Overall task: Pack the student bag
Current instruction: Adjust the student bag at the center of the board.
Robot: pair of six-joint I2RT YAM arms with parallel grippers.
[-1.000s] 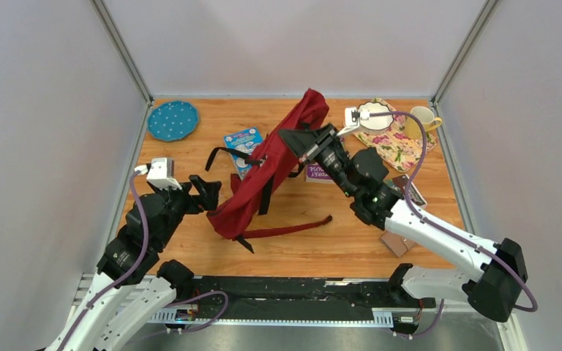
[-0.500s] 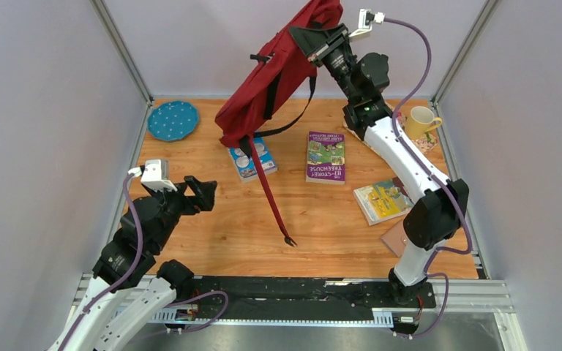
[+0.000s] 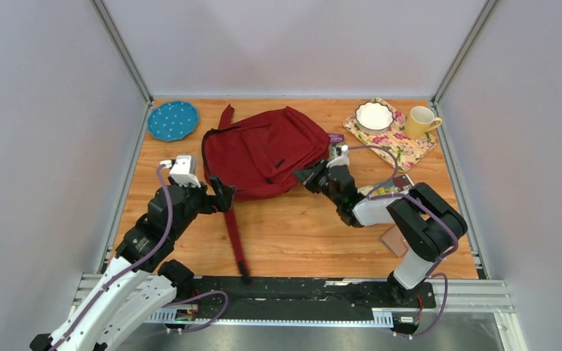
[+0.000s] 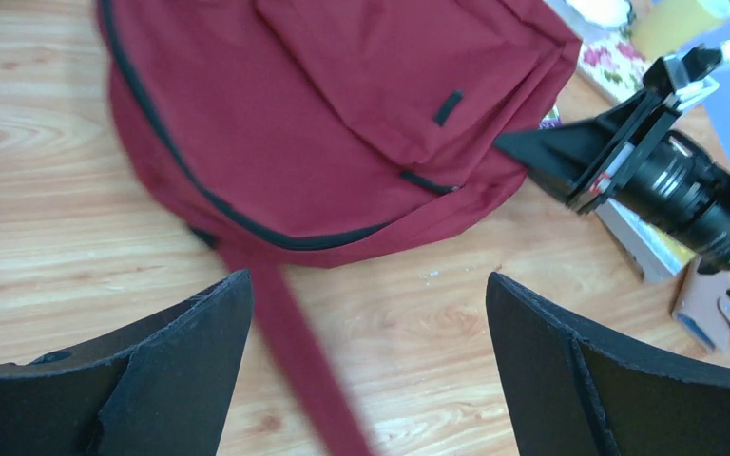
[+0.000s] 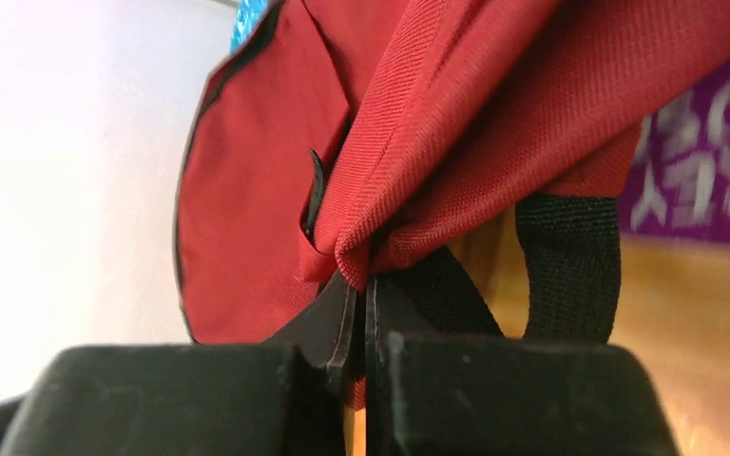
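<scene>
The dark red student bag lies flat on the table's middle, front pocket up, with one long red strap trailing toward the near edge. My right gripper is shut on a fold of the bag's right edge; the right wrist view shows the red fabric pinched between the closed jaws, with a black strap loop beside them. My left gripper is open and empty at the bag's lower left edge. In the left wrist view the bag lies ahead of the open gripper and the strap runs between its fingers.
A blue dotted plate sits at the back left. A white bowl on a floral cloth and a yellow mug are at the back right. A purple book peeks from under the bag. Another book and a brown item lie under the right arm.
The right arm has brought the bag down from high at the back and laid it flat on the table. The left gripper has barely moved and is now at the bag's edge.
</scene>
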